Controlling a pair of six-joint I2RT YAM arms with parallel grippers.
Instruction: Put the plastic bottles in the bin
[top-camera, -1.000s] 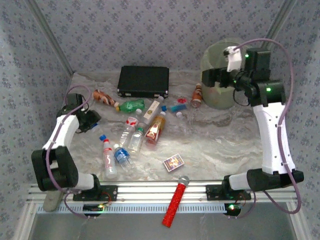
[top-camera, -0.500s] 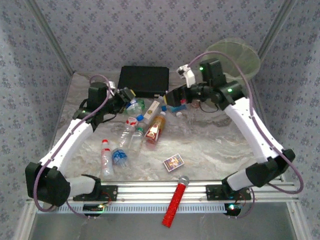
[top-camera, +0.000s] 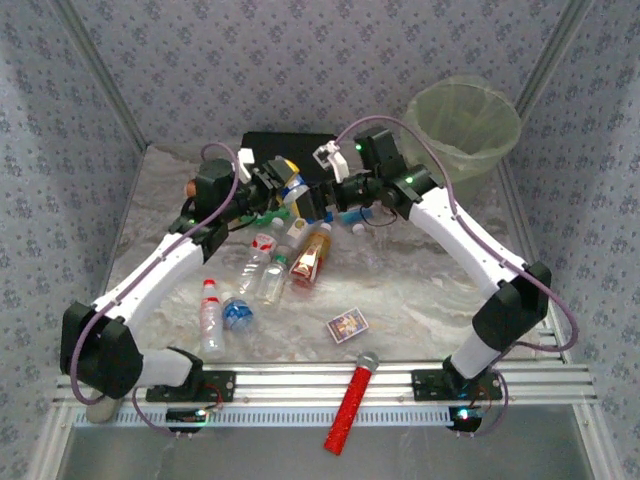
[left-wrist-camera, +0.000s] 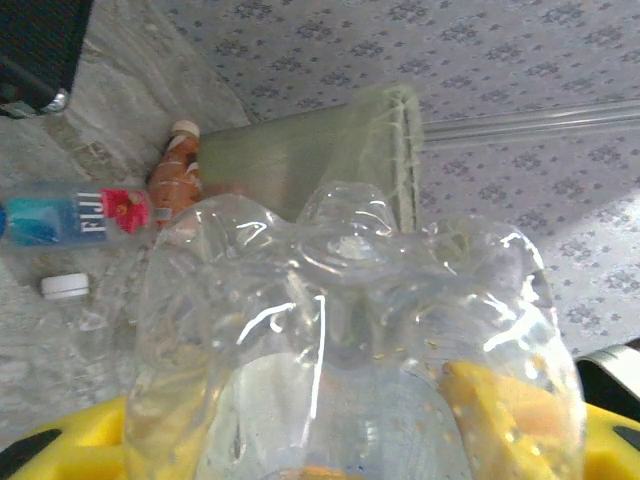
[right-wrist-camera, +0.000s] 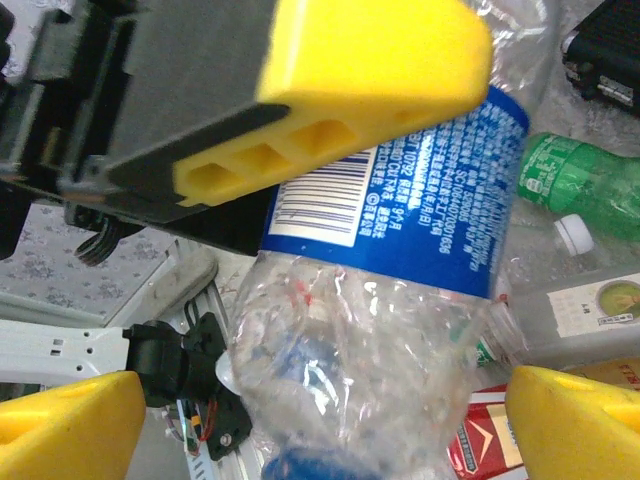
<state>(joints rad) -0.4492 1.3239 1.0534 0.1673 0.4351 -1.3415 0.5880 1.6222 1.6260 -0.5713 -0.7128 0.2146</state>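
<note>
Blue-flowered wallpaper closes in the marbled grey surface (top-camera: 400, 290) I am working from afar. Above its middle, my left end effector (top-camera: 278, 184) is clamped on a clear crumpled plastic bottle with a blue label (right-wrist-camera: 400, 225), holding it off the surface. The left wrist camera shows the bottle's dimpled base with yellow fingers (left-wrist-camera: 60, 450) at either side. My right end effector (top-camera: 326, 196) meets it from the opposite side. Its yellow fingertips (right-wrist-camera: 70, 430) are spread wide on either side of the bottle's crumpled end, gripping nothing.

The round pale yellow-green translucent bin (top-camera: 470, 160) stands upright in the far right corner, well apart from both end effectors. A flat black rectangular case (top-camera: 295, 142) sits at the back, partly hidden behind them.

More bottles lie on the surface:
- a green plastic bottle (right-wrist-camera: 565, 180) just below the held one
- an orange-brown bottle with a red label (top-camera: 312, 255) near the centre
- a clear bottle with a red cap (top-camera: 210, 312) beside the left arm

A small patterned card box (top-camera: 347, 325) lies nearer the front. A red microphone with a silver head (top-camera: 352, 400) rests across the rails at the near edge.
</note>
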